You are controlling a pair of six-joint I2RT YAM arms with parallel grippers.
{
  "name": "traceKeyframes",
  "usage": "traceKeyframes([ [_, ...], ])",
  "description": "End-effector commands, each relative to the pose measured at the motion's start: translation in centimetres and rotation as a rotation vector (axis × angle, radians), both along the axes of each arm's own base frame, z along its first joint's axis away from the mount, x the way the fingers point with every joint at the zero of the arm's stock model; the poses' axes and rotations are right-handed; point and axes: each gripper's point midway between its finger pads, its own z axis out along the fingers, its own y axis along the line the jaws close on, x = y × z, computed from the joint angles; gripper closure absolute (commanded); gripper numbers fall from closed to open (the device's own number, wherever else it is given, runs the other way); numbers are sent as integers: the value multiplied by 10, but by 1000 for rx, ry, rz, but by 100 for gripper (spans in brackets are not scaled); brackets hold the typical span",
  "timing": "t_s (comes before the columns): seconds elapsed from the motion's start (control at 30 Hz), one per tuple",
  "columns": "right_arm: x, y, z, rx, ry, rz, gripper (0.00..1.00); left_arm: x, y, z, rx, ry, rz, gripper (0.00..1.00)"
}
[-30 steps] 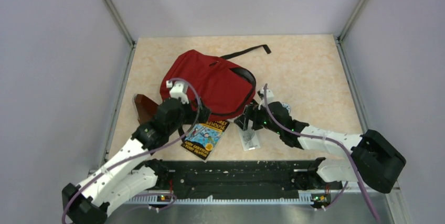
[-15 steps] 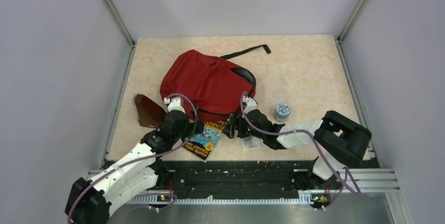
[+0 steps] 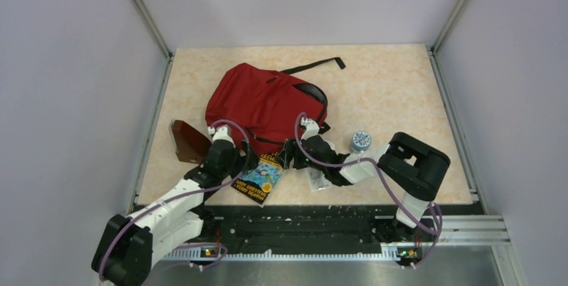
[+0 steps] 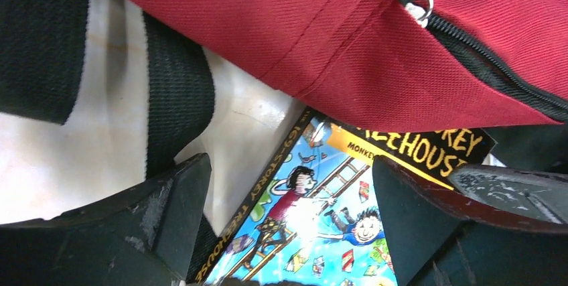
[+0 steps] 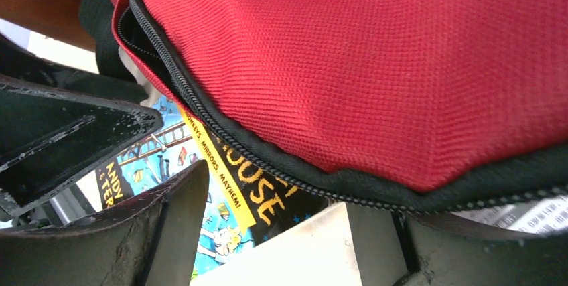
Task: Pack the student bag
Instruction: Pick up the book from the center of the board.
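1. A small brown pouch (image 3: 187, 140) lies on the left side of the table (image 3: 402, 92), just beside the left arm.
2. The left gripper (image 4: 289, 173) is low over the table, at the near edge of the bag. Its two fingers (image 4: 177, 199) are wide apart and hold nothing. A black strap end (image 4: 179, 98) lies on the table just past them.
3. A bright picture book (image 3: 262, 177) lies flat between the two grippers. Its top edge is tucked under the bag.
4. The student bag (image 3: 261, 102), big and red, lies flat in the middle of the table, a bit to the left. A long black strap (image 3: 315, 66) sticks out from its far right side. Its black zipper (image 5: 201, 118) runs along the near edge, right over the book.
5. The right gripper (image 5: 295, 216) points left at the same near edge of the bag. Its fingers (image 5: 177, 212) are apart too, and they pinch nothing. The zipper edge hangs across the gap between them.
6. A clear packet (image 3: 317, 179) lies under the right arm, near the book.
7. A little round tub with a blue top (image 3: 360, 140) stands to the right of the bag, apart from it.
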Motion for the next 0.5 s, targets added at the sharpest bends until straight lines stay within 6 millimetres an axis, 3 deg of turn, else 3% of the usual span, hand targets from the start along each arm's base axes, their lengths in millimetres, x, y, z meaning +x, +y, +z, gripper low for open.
traceKeyframes([
  [0.0, -4, 24, 12, 82, -21, 75, 31, -3, -14, -6, -60, 27, -43, 7],
  [0.33, -16, 40, 22, 172, 22, 109, 55, -14, -33, -15, -114, 126, -126, 42],
  [0.47, -17, 44, 26, 221, 40, 92, 66, -20, -36, -18, -138, 146, -134, 49],
])
